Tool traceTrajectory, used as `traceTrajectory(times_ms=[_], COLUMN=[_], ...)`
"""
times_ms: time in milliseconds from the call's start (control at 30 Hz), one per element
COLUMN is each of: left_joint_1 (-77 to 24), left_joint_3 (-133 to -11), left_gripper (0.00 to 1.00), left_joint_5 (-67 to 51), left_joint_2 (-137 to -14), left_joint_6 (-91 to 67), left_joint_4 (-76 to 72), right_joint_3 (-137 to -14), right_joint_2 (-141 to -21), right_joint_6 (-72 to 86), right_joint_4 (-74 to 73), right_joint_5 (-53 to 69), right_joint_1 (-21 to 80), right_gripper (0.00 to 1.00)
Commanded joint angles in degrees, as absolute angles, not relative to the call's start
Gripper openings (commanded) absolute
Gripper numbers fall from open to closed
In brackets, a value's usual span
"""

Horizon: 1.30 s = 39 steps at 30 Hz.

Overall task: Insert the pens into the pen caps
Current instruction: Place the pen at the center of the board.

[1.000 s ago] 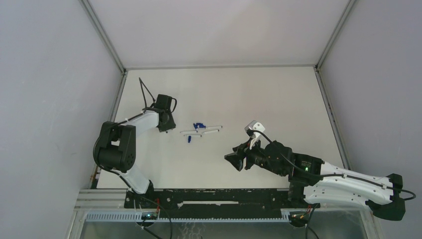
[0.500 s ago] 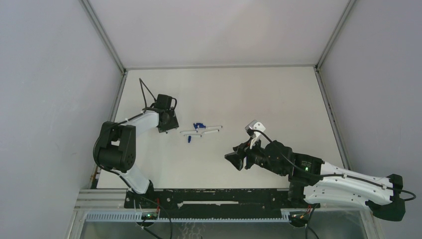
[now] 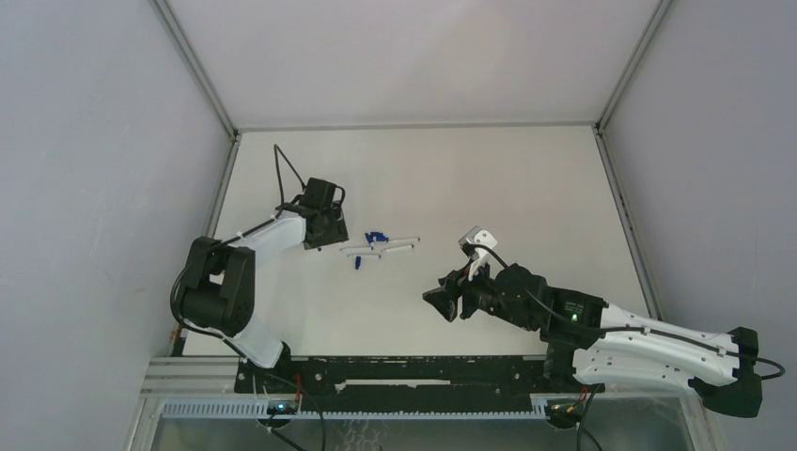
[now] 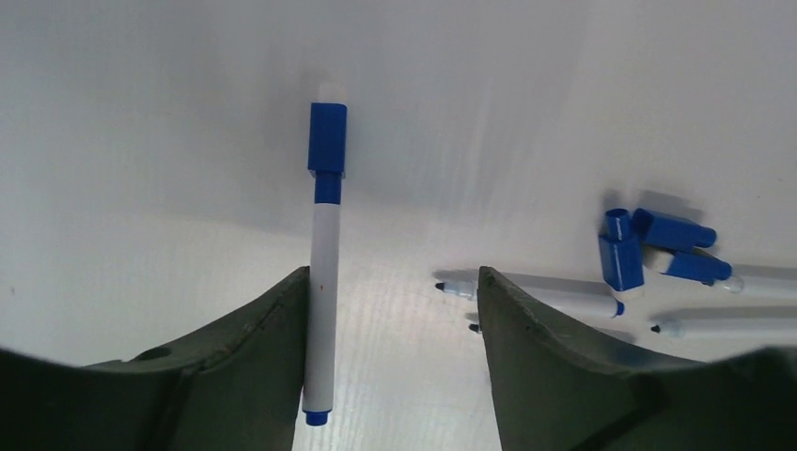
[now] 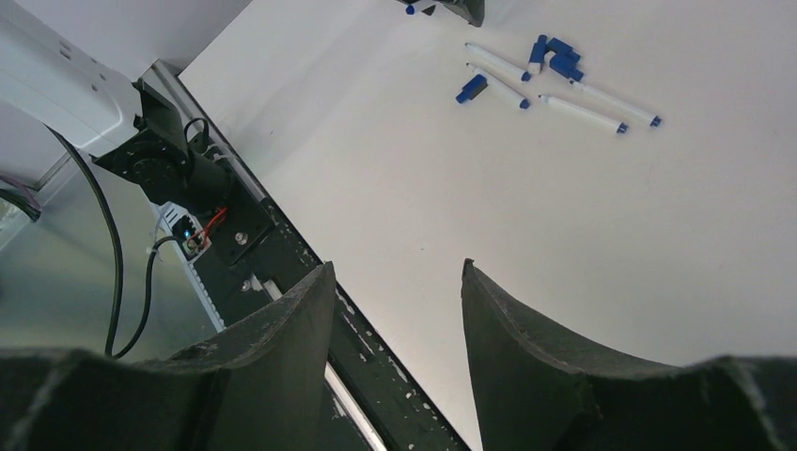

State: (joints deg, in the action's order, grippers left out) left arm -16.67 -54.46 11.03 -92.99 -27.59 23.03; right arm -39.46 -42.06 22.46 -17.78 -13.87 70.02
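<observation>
As the left gripper and right gripper gape empty, lift the left straight, sparing the capped pen at nine o'clock.

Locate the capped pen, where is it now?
In the left wrist view, the capped pen lies inside the open left gripper, alongside its picture-left finger, cap pointing away; the uncapped pens and loose caps lie off to its right.

- pens: smooth white plastic barrels, faint sheen.
- pen caps: dark blue plastic, glossy.
- table: matt white, smooth.
- left gripper, fingers: dark plastic, matt, finely grained.
- rail: black metal, scuffed.
</observation>
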Motion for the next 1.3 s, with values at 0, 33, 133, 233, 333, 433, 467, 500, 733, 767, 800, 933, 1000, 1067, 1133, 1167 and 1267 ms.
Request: traceTrajectory(times_ms=[0, 33, 133, 233, 333, 433, 467, 500, 733, 767, 800, 933, 1000, 1067, 1133, 1167, 1267], left_joint_1=[-17.6, -17.6, -17.6, -17.6, -17.6, -17.6, -17.6, -17.6, -17.5, -17.5, -17.5, -17.5, -17.5, -17.5, -17.5, -17.5, -17.5], left_joint_3=[-56.6, -56.7, -56.6, -56.7, -56.9, -57.1, -57.0, -57.1, -56.9, -56.9, -56.9, -56.8, -56.7, -56.7, -56.8, -56.7, -56.4], left_gripper=[0.63, 0.59, 0.48, 0.33, 0.18, 0.11, 0.11, 0.18, 0.68, 0.68, 0.68, 0.55, 0.44, 0.40, 0.55, 0.65, 0.77], left_joint_5=[12.3, 12.4, 12.8, 13.1, 12.8, 12.5, 12.5, 12.5, 13.1, 13.1, 13.1, 13.4, 13.6, 13.7, 13.6, 13.8, 15.4], left_joint_2=[-90.3, -90.4, -90.8, -91.4, -92.0, -92.3, -92.2, -92.2, -92.3, -92.4, -92.3, -91.7, -90.9, -90.1, -89.3, -88.7, -87.4], left_joint_6=[-27.9, -27.9, -27.9, -27.9, -27.9, -27.9, -27.8, -27.8, -27.8, -27.8, -27.8, -27.6, -27.4, -27.0, -26.6, -26.5, -26.2], left_joint_4=[23.0, 23.0, 23.0, 23.1, 23.0, 23.0, 23.0, 23.1, 23.6, 23.7, 23.8, 23.7, 23.7, 24.0, 24.5, 24.7, 25.0], right_joint_3=[-39.7, -39.7, -39.7, -39.7, -39.7, -39.7, -39.8, -39.7, -39.8, -39.8, -39.8, -39.8, -39.8, -39.8, -39.8, -39.7, -39.8], right_joint_2=[-42.0, -42.0, -42.0, -42.0, -42.1, -42.3, -42.5, -42.6, -43.2, -43.2, -43.3, -43.3, -43.3, -43.1, -43.1, -43.0, -43.1], right_joint_6=[22.6, 22.6, 22.5, 22.6, 22.7, 22.8, 22.8, 22.8, 22.7, 22.7, 22.7, 22.7, 22.7, 22.7, 22.8, 22.7, 22.7], right_joint_4=[-16.2, -16.2, -16.2, -16.0, -16.0, -15.9, -15.8, -15.7, -14.6, -14.6, -14.6, -14.7, -14.9, -15.1, -15.4, -15.4, -15.3], right_joint_5=[-13.2, -13.2, -13.1, -13.0, -13.0, -12.9, -12.8, -12.7, -11.9, -11.9, -11.8, -11.7, -11.7, -11.8, -12.0, -12.0, -12.0], right_joint_1=[69.5, 69.4, 69.4, 69.4, 69.3, 69.3, 69.3, 69.3, 69.1, 69.1, 69.0, 69.0, 68.9, 68.9, 68.9, 68.9, 68.8], right_gripper=[0.60, 0.60, 0.60, 0.60, 0.60, 0.60, 0.60, 0.60, 0.60, 0.60, 0.60, 0.60, 0.60, 0.60, 0.60, 0.60, 0.60])
